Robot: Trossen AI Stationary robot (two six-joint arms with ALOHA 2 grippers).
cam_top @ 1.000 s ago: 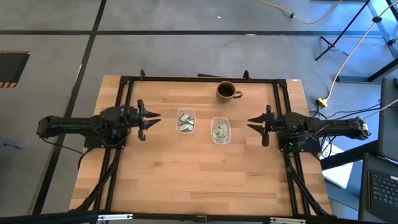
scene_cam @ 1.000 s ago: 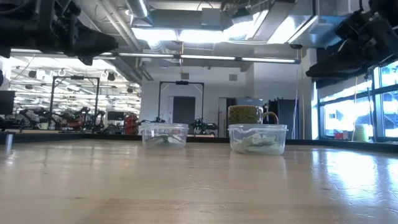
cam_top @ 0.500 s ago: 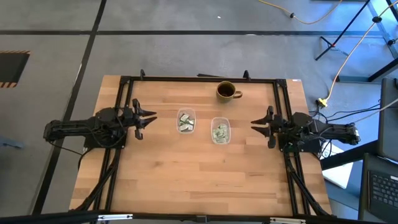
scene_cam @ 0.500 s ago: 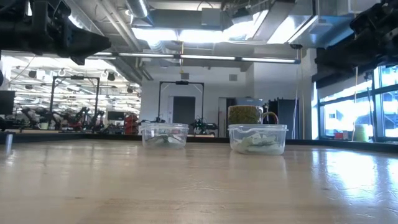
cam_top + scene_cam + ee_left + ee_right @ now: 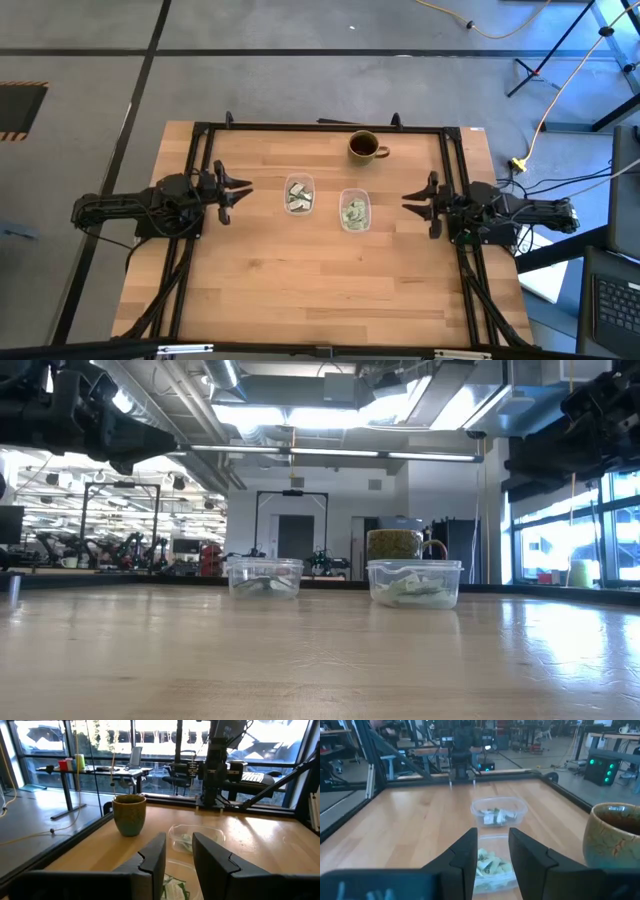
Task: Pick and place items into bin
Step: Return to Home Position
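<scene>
Two clear plastic bins stand side by side mid-table: the left bin [image 5: 299,195] and the right bin [image 5: 353,210], each on its flat bottom. Pale green and white packets [image 5: 490,862] lie inside both; no packet shows loose on the table. My left gripper [image 5: 240,190] hangs above the table's left side, level and pointing at the bins, open with nothing between its fingers [image 5: 155,857]. My right gripper [image 5: 410,198] mirrors it on the right side, open and empty [image 5: 492,855]. Both stand well short of the bins.
A brown mug [image 5: 365,146] stands near the far edge, behind the right bin [image 5: 414,582]. A black frame [image 5: 205,160] runs along the table's left, right and far sides. Bare wood lies between the bins and the near edge.
Both arms have folded back a little toward their own table edges, drawing the grippers slightly away from the bins. My right gripper has tipped from a slant to level. The bins, packets and mug have stayed where they were.
</scene>
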